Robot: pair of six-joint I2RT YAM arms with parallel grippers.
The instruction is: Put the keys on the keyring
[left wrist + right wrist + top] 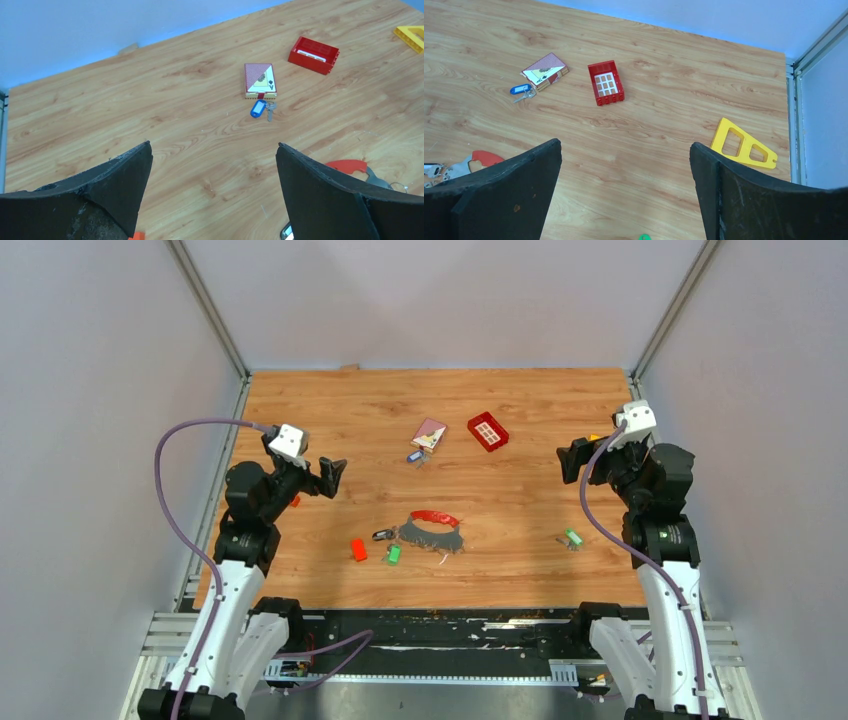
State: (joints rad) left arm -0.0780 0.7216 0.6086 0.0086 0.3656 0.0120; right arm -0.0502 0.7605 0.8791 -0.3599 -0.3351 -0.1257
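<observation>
Left fingers point(115, 190) and right fingers point(509, 192) stood spread wide, empty; the keyring point(348, 165) showed half hidden behind the left pair.

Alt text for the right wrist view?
Open right claw hovers over a wood table. Beyond it lie a blue key beside a card box, a red tray and a yellow triangle.
</observation>
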